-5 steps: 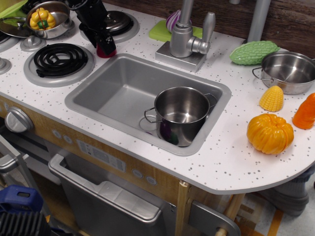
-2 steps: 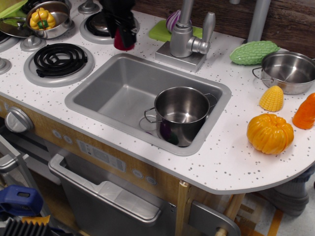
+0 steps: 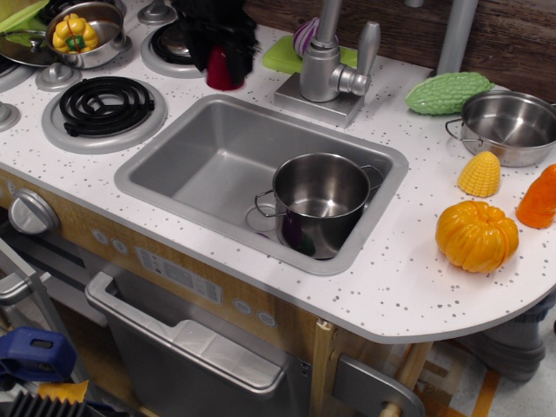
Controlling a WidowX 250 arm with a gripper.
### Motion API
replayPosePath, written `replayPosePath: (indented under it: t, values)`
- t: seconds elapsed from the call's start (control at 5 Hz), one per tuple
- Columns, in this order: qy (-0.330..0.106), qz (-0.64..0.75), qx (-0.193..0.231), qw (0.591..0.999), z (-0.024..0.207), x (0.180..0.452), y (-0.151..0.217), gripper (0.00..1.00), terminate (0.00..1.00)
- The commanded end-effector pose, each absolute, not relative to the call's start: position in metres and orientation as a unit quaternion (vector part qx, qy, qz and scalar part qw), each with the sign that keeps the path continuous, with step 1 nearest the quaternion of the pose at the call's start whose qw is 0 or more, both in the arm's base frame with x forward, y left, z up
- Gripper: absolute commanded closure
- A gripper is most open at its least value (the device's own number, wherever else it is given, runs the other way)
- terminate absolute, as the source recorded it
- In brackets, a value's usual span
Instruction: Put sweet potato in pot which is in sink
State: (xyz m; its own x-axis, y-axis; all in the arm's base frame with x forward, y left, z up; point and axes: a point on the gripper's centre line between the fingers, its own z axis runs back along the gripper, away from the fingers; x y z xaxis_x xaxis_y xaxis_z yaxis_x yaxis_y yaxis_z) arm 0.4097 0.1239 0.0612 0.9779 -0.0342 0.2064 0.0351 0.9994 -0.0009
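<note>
My black gripper (image 3: 222, 62) hangs above the counter just behind the sink's back rim, left of the faucet. It is shut on the small dark red sweet potato (image 3: 221, 73), whose lower end pokes out below the fingers. The grey sink (image 3: 200, 165) is set in the white speckled counter. The shiny steel pot (image 3: 320, 201) with two loop handles stands upright in the sink's front right corner, well to the right of and nearer than the gripper. Nothing shows inside the pot.
A grey faucet (image 3: 330, 61) stands behind the sink. A black coil burner (image 3: 106, 104) lies to the left, with a steel bowl holding a yellow pepper (image 3: 78, 33) behind it. On the right are a green gourd (image 3: 447, 92), a steel pan (image 3: 511, 127), a corn piece (image 3: 479, 174), an orange pumpkin (image 3: 476, 236) and an orange piece (image 3: 540, 200).
My gripper has moved to the right along the back of the counter, carrying the sweet potato from near the back burner to the sink's back rim. The pot has not moved.
</note>
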Motion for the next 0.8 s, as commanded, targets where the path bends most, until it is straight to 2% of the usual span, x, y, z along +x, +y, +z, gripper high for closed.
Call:
replayPosePath:
  t: [0.0, 0.4, 0.6]
  values:
    - [-0.163, 0.043, -0.006, 0.986, 0.088, 0.401, 0.086, 1.0, 0.0]
    - [-0.168, 0.108, -0.023, 0.98, 0.063, 0.387, 0.047, 1.0, 0.0]
    - [-0.161, 0.123, -0.053, 0.978, 0.056, 0.385, 0.039, 1.0, 0.0]
